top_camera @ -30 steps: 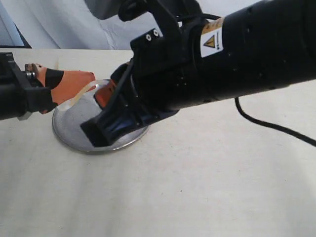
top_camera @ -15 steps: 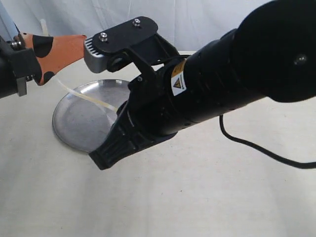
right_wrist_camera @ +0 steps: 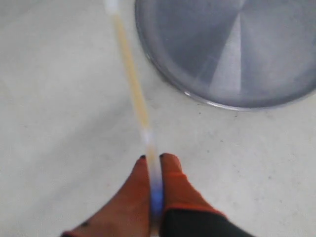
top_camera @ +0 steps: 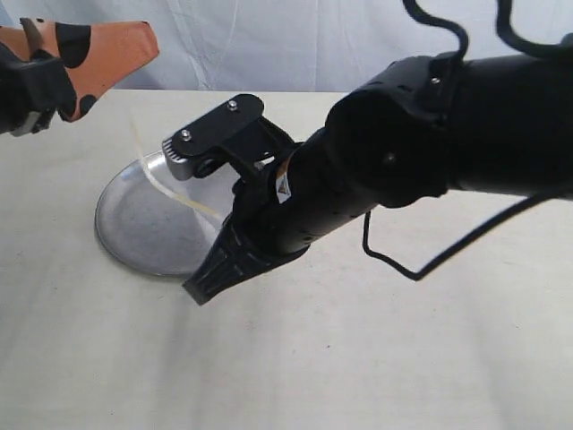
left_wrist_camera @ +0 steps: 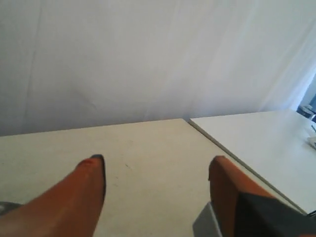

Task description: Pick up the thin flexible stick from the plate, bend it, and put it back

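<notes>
The silver plate (top_camera: 134,224) lies on the table at the left, also seen in the right wrist view as plate (right_wrist_camera: 232,49). My right gripper (right_wrist_camera: 154,160) is shut on one end of the thin flexible stick (right_wrist_camera: 132,79), which runs straight out from the fingertips, over the table beside the plate's rim. In the exterior view the stick (top_camera: 183,195) shows as a faint pale strand above the plate, and the right gripper's fingers are hidden behind its black arm. My left gripper (top_camera: 134,49) hangs high at the upper left, open (left_wrist_camera: 158,165), with nothing between its orange fingers.
The right arm's black body (top_camera: 376,179) and its cable (top_camera: 403,269) stretch over the table's middle and right. A second white tabletop (left_wrist_camera: 266,143) adjoins the table's right edge in the left wrist view. A white curtain hangs behind.
The left gripper has climbed from the plate to the upper left and is clear of the stick. The right arm has lowered, keeping its end of the stick.
</notes>
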